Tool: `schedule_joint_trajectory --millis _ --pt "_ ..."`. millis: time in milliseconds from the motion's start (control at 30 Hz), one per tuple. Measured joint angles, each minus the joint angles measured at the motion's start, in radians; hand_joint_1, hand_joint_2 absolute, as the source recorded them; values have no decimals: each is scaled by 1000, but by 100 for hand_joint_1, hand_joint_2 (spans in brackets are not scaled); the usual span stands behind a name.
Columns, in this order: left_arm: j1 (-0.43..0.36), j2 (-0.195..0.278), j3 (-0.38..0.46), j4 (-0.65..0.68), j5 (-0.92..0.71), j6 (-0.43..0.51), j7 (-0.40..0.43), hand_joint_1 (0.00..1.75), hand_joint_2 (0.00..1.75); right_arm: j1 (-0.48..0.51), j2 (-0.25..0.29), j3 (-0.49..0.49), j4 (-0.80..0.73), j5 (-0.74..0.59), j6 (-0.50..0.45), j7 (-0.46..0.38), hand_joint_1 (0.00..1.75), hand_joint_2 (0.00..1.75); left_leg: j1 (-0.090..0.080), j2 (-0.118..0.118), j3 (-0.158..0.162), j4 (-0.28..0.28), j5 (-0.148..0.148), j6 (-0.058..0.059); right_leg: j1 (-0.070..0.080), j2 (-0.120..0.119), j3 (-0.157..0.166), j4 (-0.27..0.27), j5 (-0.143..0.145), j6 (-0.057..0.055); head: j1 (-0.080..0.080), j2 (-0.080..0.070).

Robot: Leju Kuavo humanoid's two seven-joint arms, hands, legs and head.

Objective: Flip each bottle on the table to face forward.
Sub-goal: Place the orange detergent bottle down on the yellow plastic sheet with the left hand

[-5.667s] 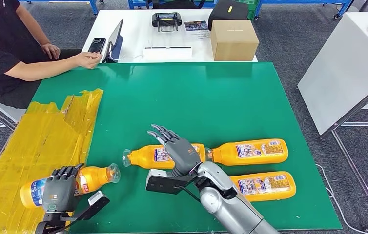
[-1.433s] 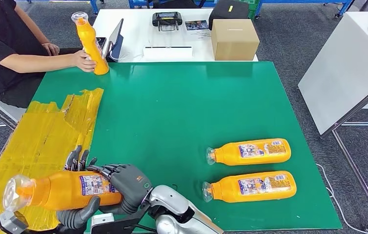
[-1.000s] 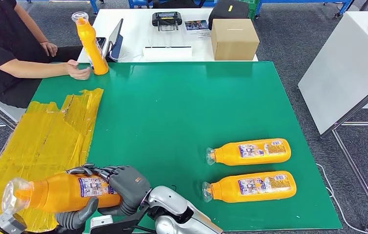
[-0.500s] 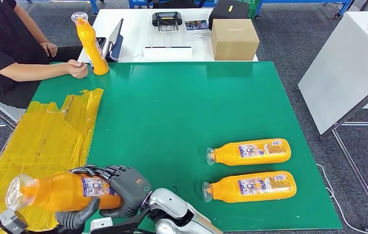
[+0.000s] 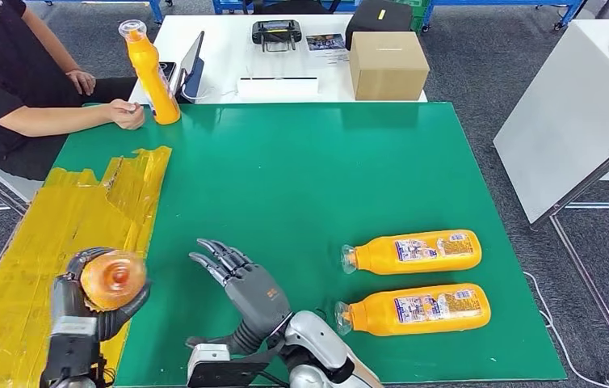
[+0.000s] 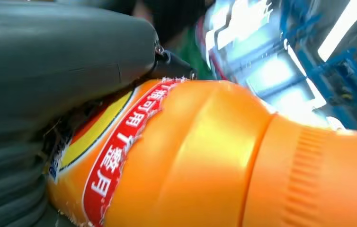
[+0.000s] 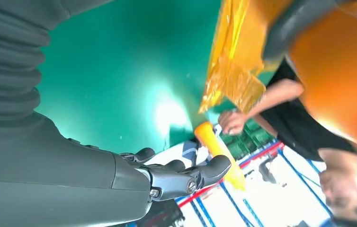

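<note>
Now my left hand (image 5: pixel 83 303) grips an orange bottle (image 5: pixel 112 280), cap toward the camera, over the yellow sheet (image 5: pixel 59 234). Right hand (image 5: pixel 241 283) is empty, fingers spread, nearer the two lying bottles (image 5: pixel 414 252), long axes crosswise on the green surface (image 5: pixel 301 170). A person (image 5: pixel 10 89) sits beyond by an upright bottle (image 5: pixel 148 73).

A robotics lab or test workspace: a green-topped work table (image 5: pixel 325 162) on grey carpet, a white desk (image 5: pixel 228 56) at the far side bearing a cardboard box (image 5: pixel 387 66), a handheld controller (image 5: pixel 276 33) and a tablet (image 5: pixel 191 62), blue racking behind, a seated person (image 5: pixel 10 73) at far left.
</note>
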Motion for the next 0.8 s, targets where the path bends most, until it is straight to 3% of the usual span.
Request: schedule_joint_trajectory --millis 67,133,333,533,767,800 --pt "-21 19 7 34 -188 152 41 175 175 10 -25 -12 -43 -13 8 -13 0 0 0 0 0 0 0 0 0 0 0 0 0 0 0 0" --pt "-35 36 12 70 -282 227 65 175 175 18 -47 -22 -78 -21 12 -18 0 0 0 0 0 0 0 0 0 0 0 0 0 0 0 0" --pt "-52 58 14 123 -319 258 82 175 175 26 -80 -33 -128 -27 15 -21 0 0 0 0 0 0 0 0 0 0 0 0 0 0 0 0" --pt "-94 99 12 276 -560 359 194 175 175 25 -107 -33 -155 -63 33 -47 0 0 0 0 0 0 0 0 0 0 0 0 0 0 0 0" --pt "-169 145 -4 523 -543 300 180 175 175 23 -133 -33 -174 -79 43 -56 0 0 0 0 0 0 0 0 0 0 1 0 0 0 0 0" --pt "-177 149 -7 540 -542 298 178 161 175 23 -135 -33 -176 -79 43 -56 0 44 0 -1 1 0 0 0 0 0 1 0 0 0 0 0"
